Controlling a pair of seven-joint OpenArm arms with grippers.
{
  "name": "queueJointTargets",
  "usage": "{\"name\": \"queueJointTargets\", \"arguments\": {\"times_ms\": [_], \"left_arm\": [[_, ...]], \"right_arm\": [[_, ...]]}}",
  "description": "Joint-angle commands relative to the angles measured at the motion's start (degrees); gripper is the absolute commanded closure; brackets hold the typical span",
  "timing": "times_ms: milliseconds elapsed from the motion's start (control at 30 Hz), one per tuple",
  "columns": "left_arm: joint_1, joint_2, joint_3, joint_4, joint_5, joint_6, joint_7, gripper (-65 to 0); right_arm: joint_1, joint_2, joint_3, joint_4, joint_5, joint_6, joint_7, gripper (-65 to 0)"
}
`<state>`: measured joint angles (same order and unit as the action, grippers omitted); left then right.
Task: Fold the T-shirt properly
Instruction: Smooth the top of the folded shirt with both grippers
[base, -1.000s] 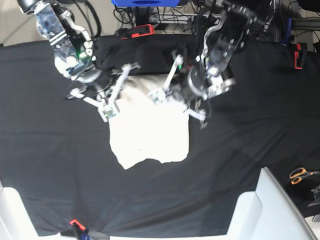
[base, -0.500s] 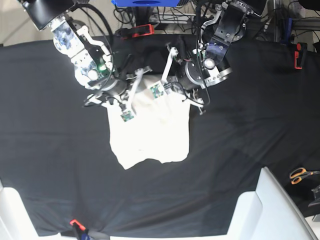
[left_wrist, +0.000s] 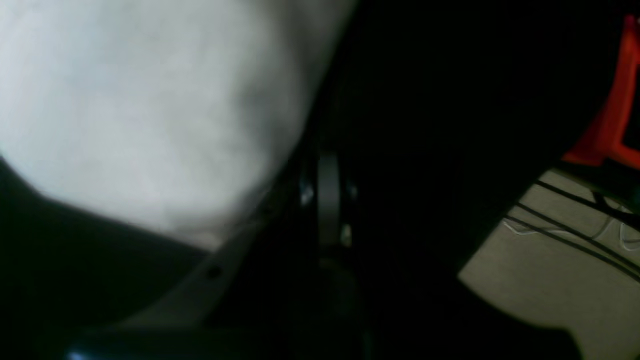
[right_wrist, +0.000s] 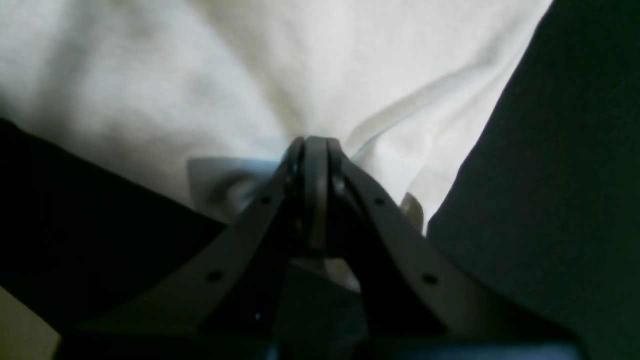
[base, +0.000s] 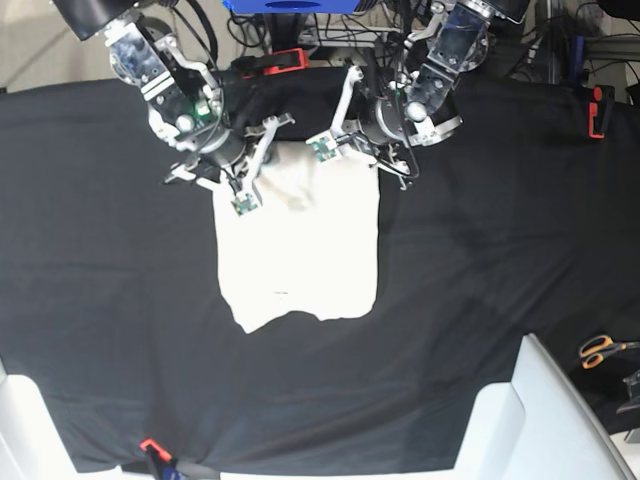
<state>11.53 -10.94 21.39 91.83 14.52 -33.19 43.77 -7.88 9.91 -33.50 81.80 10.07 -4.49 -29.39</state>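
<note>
The cream T-shirt (base: 300, 250) lies flat on the black tablecloth (base: 480, 250) as a tall rectangle with an uneven front hem. My right gripper (base: 243, 200) is at its back-left corner. In the right wrist view the right gripper (right_wrist: 315, 145) is shut on a pinch of the T-shirt (right_wrist: 250, 65). My left gripper (base: 325, 148) is at the back-right corner. The left wrist view is dark and blurred: the left gripper (left_wrist: 325, 165) looks shut at the edge of the T-shirt (left_wrist: 125, 100).
Orange-handled scissors (base: 598, 350) lie at the far right. Red clamps hold the cloth at the back (base: 275, 62) and at the right edge (base: 597, 110). White furniture stands at the front right (base: 520, 420) and the front left (base: 25, 430).
Both grippers moved toward the back of the table and closer to the shirt's back corners. The shirt's back edge now lies straighter and flatter.
</note>
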Motion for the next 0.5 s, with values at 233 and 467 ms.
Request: {"name": "queueJointTargets", "arguments": {"times_ms": [233,467], "left_arm": [[-1.29,-0.01,-2.97,14.41,-0.33,0.18,2.78,0.0],[-4.63,1.93,-2.97,5.35,-0.33,0.18,2.43,0.0]], "right_arm": [[-0.69,0.33,0.05,12.22,0.26,0.14,-8.20,-0.6],[0.89,0.33,0.13,12.57,0.26,0.14,-8.72,-0.6]]}}
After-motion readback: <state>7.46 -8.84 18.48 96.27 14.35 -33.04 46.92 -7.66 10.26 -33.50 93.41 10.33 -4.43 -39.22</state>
